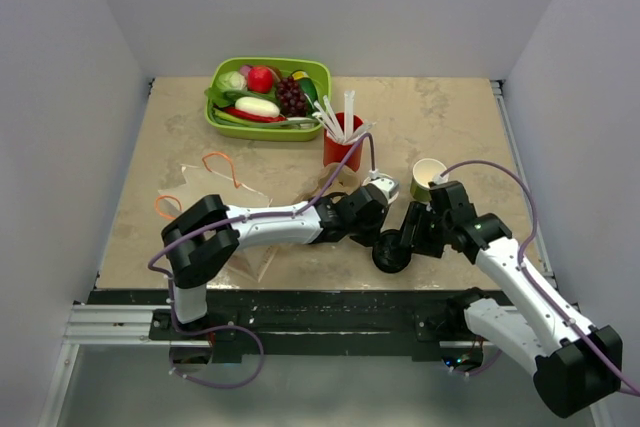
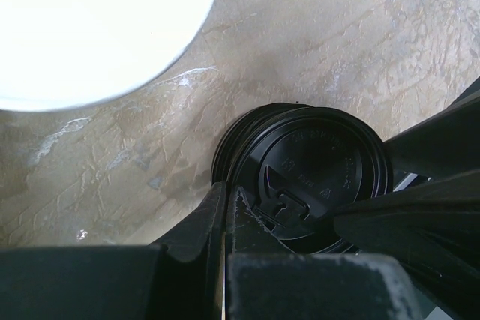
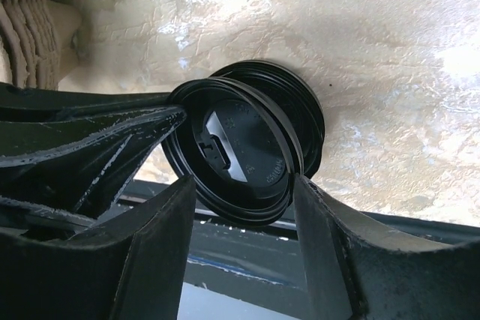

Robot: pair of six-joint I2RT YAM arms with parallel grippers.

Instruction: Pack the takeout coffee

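Black plastic lid (image 3: pixel 232 148) sits tilted, one edge raised off the stack of lids (image 3: pixel 304 110) beneath it, at the near edge of the bench (image 1: pixel 450 117), between the two arms. Right pincer (image 3: pixel 244 185) is about half open, one finger on either side of the tilted lid and against its rim, closing on its edge. Left pincer (image 2: pixel 227 204) is fully closed, its tip against the lid's rim on the opposite side; whether it pinches the rim, cannot tell. Green paper cup (image 1: pixel 430 176) stands upright just beyond the right pincer, right of centre, its top open and its white inside showing, apart from the lid. Red cup (image 1: pixel 340 152) holding white sticks (image 1: pixel 335 112) stands left of the green cup, towards the middle of the bench. Green tray (image 1: pixel 222 122) of fruit and vegetables lies at the far edge. Paper bag (image 1: pixel 215 192) with orange handles lies flat on the left, partly under the left arm.
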